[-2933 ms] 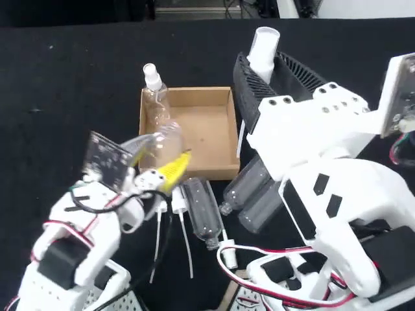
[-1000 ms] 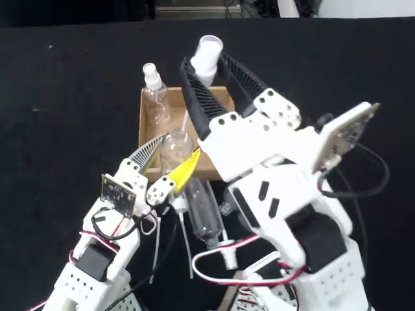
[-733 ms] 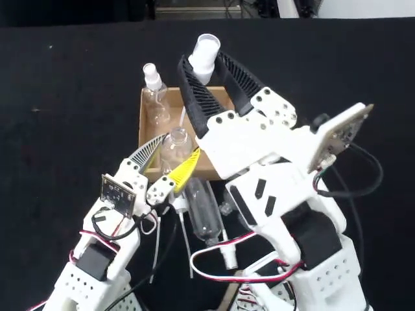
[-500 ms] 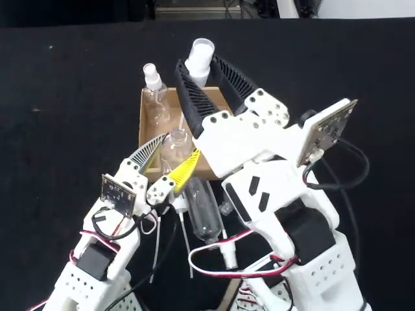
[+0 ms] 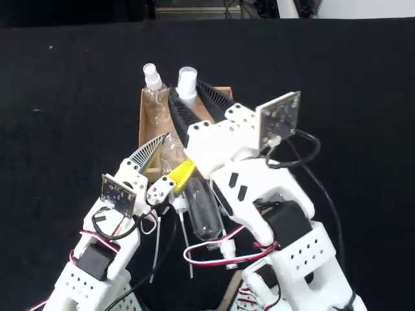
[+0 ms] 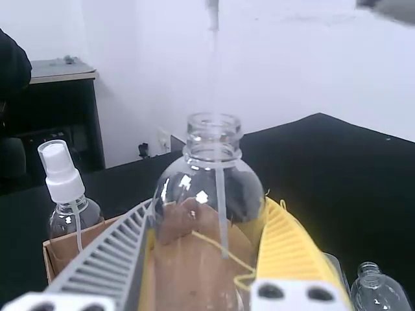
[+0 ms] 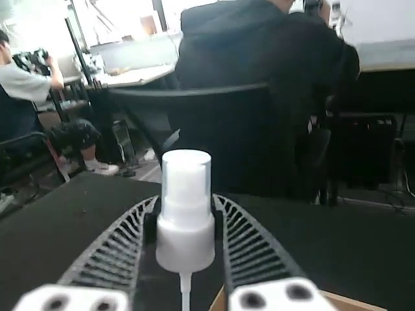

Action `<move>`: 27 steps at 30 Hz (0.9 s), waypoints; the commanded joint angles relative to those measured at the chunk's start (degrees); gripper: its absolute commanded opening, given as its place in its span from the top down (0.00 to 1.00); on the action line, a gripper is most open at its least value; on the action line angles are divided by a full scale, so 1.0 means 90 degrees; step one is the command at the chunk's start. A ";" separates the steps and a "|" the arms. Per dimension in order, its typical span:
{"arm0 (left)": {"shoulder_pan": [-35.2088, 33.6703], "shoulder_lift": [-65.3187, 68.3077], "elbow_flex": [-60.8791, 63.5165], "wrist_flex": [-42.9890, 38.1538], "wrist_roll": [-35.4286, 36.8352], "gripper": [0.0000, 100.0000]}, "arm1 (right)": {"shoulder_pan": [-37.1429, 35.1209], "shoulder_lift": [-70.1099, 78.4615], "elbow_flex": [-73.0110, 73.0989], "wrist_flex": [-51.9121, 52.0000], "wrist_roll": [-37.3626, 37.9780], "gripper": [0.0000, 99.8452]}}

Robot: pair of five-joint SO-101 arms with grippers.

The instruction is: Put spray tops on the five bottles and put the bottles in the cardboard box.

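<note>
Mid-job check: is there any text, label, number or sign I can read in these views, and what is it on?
No text can be read in these views.
Held bottle and capped bottle: clear, no label seen.
Spray top: plain white.
Cardboard box: plain brown where visible.
Camera boards on the wrists: any markings are too small to read.

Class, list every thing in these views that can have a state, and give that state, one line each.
left pincer: shut on held bottle
held bottle: upright, uncapped, tube through its neck
right pincer: shut on spray top
spray top: gripped, not yet seated
capped bottle: upright in box, top on
box: open
lying bottle: on its side, uncapped
loose top: lying on table
</note>
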 commanded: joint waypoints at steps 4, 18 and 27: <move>-0.0054 -0.0039 0.0142 -0.0176 0.0020 0.97 | -0.0752 -0.0132 -0.0317 0.0664 0.0088 0.78; -0.0054 0.0010 0.0142 -0.0156 0.0020 0.97 | 0.0342 -0.1206 -0.1978 0.3292 0.1211 0.76; -0.0063 -0.0039 0.0142 -0.0156 0.0020 0.97 | 0.2706 -0.1851 0.1001 0.2598 0.1182 0.95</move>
